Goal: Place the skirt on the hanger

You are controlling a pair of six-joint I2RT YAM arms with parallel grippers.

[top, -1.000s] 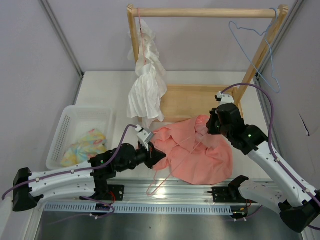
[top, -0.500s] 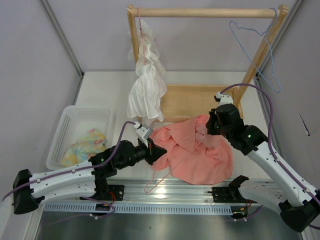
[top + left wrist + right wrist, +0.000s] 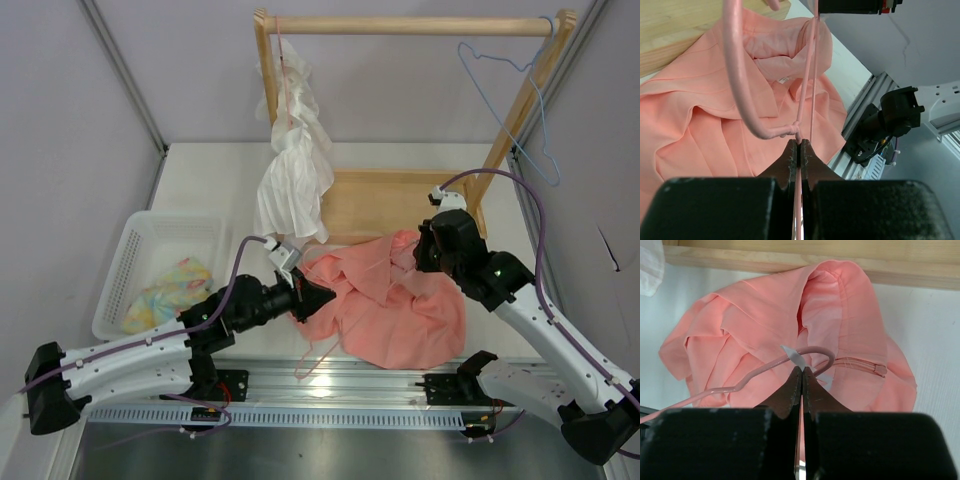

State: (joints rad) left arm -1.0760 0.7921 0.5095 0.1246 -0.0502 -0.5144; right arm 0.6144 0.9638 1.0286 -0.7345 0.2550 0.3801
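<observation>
Readable text: none can be made out in any of the views.
White tag [image 3: 791,356]: a small tag is seen against the skirt [image 3: 740,335] in the right wrist view, near the middle of the garment; it is too small for any lettering to be read.

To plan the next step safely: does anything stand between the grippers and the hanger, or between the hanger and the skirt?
Nothing visible does. The left gripper and the right gripper are each shut on the hanger, which sits right over the skirt; no other thing lies between them.
</observation>
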